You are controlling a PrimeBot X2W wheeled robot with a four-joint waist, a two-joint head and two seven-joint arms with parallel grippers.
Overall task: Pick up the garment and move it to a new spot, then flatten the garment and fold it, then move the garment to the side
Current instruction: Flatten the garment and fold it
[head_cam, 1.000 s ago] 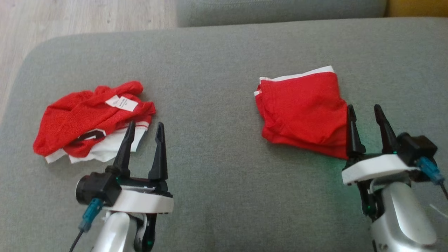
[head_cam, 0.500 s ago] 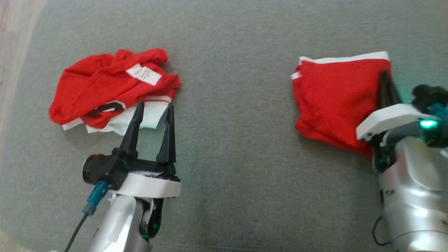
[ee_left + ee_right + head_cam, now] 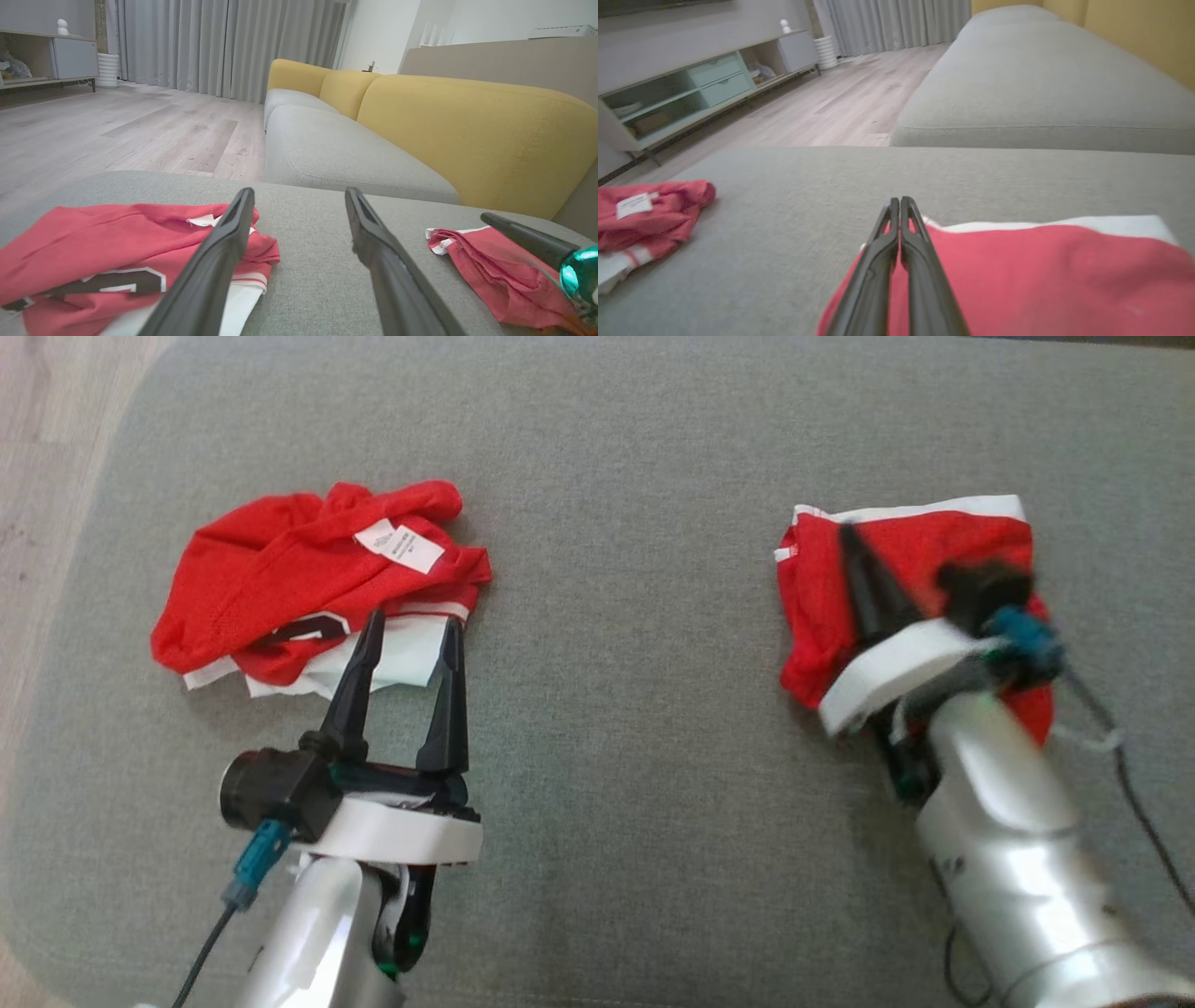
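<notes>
A crumpled red jersey (image 3: 308, 569) with white trim and a white label lies at the left of the grey cushion (image 3: 635, 616). My left gripper (image 3: 415, 621) stands open with the fingertips over its near edge, with nothing between the fingers; the left wrist view has this gripper (image 3: 300, 191) beside the jersey (image 3: 93, 238). A folded red garment (image 3: 934, 537) with a white band lies at the right. My right gripper (image 3: 851, 537) reaches over it, blurred. In the right wrist view its fingers (image 3: 896, 199) are pressed together above the folded garment (image 3: 1064, 270), with no cloth visibly between them.
Wooden floor (image 3: 47, 429) lies past the cushion's left edge. A yellow sofa backrest (image 3: 467, 130) and a second grey seat (image 3: 336, 154) stand beyond. A low TV cabinet (image 3: 691, 88) is across the room. Bare cushion separates the two garments.
The head camera has tilted down. My right arm has swung left and forward over the folded garment, and its fingers have gone from apart to together. The left gripper has stayed put.
</notes>
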